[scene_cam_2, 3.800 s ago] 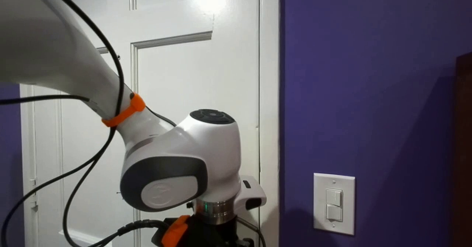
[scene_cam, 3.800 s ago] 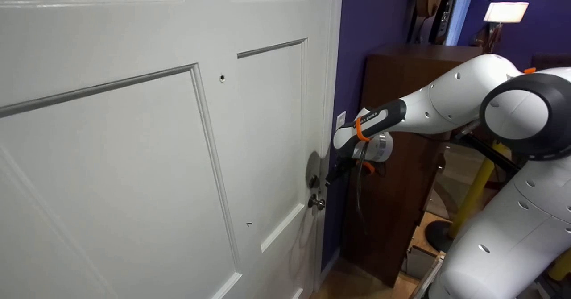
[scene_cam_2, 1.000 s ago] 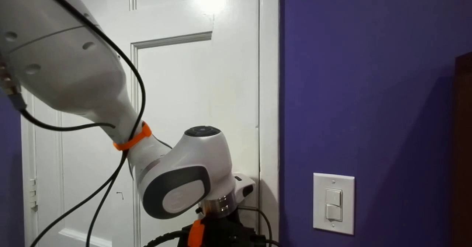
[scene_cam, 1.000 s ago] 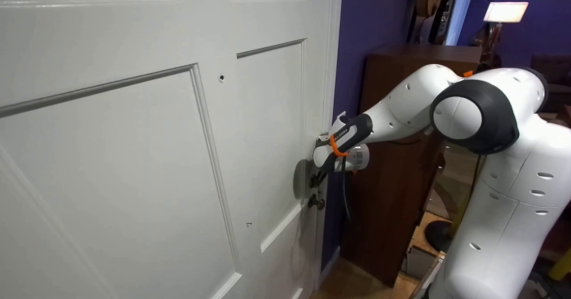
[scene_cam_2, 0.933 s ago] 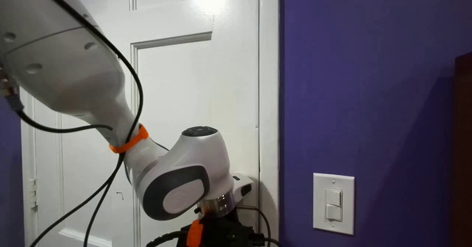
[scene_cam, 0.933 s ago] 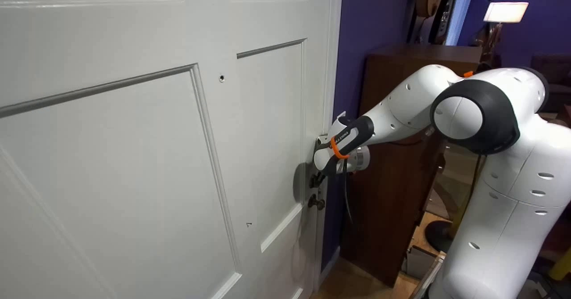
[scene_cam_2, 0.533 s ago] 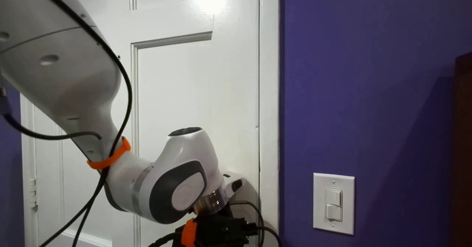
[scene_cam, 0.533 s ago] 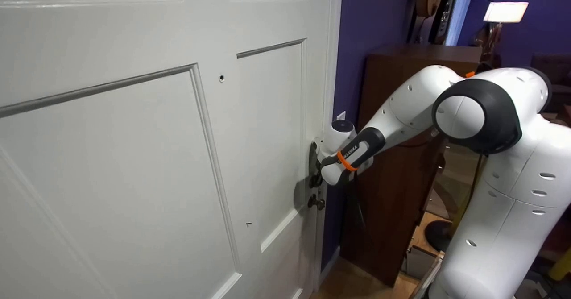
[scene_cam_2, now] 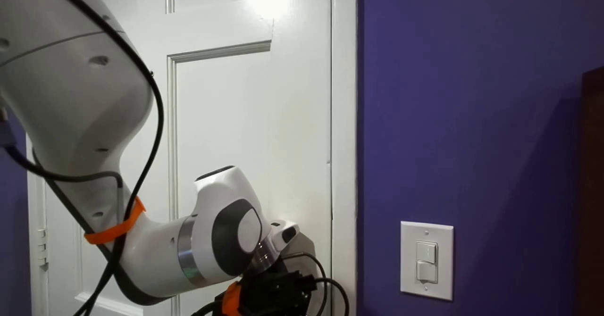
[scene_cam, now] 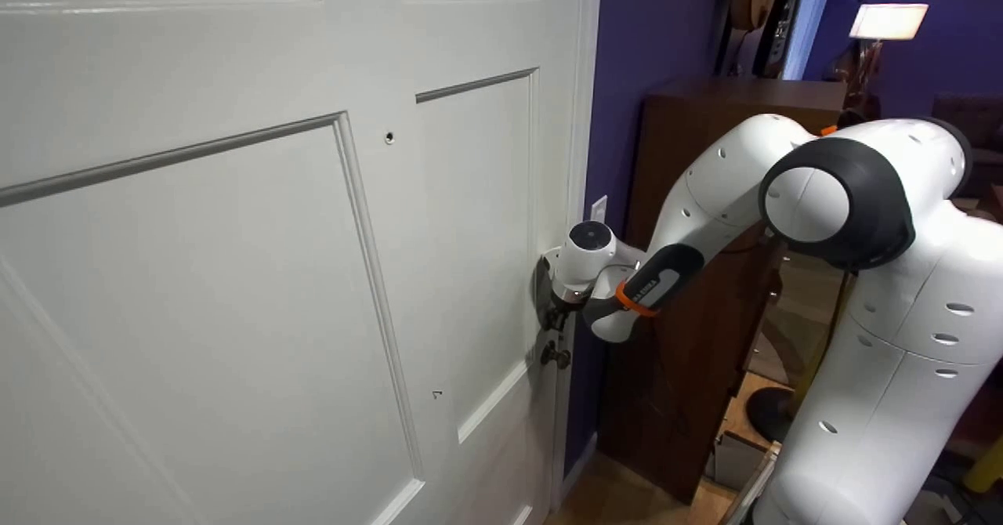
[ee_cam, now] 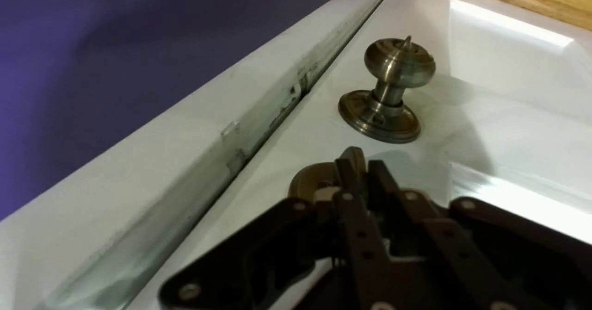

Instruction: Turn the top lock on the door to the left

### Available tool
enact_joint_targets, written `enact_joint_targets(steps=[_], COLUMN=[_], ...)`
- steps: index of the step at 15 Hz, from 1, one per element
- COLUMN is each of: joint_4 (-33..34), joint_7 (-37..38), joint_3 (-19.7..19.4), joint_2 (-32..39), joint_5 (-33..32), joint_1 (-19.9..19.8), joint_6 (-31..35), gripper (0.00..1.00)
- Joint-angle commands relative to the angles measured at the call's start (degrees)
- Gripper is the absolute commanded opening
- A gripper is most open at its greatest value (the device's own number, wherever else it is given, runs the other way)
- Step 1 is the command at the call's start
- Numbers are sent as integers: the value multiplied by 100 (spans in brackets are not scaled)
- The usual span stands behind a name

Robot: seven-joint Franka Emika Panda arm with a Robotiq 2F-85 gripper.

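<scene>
The white panelled door [scene_cam: 235, 313] shows in both exterior views. Its top lock is a round brass plate [ee_cam: 307, 180] with a thumb turn [ee_cam: 354, 153] standing out of it. In the wrist view my gripper [ee_cam: 361, 169] has its dark fingertips on either side of that thumb turn, closed in on it; part of the plate is hidden behind the jaws. The thumb turn stands steeply, nearly in line with the fingers. In an exterior view the wrist is strongly tilted against the door, and the gripper body [scene_cam_2: 278, 287] runs out of the lower edge.
A brass doorknob [ee_cam: 400, 65] sits just below the lock. The door frame [ee_cam: 138, 176] and purple wall [scene_cam_2: 472, 118] adjoin the door's edge. A light switch [scene_cam_2: 427, 261] is on that wall, and a dark brown cabinet [scene_cam: 697, 290] stands close to the arm.
Over the last second the wrist has rolled, its lower link swinging outward from the door while the hand tilts; the fingers stay at the lock. Earlier the arm came in from the right.
</scene>
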Motion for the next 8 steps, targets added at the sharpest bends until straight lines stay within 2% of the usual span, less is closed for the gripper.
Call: enact_joint_targets(steps=[1,8], joint_4=[179,485], joint_7=[684,1731], joint_3=[112,237], joint_2=[238,546], joint_5=[-737,-2111], joint_1=[208,331], joint_6=[-251,-595], gripper=[3,3])
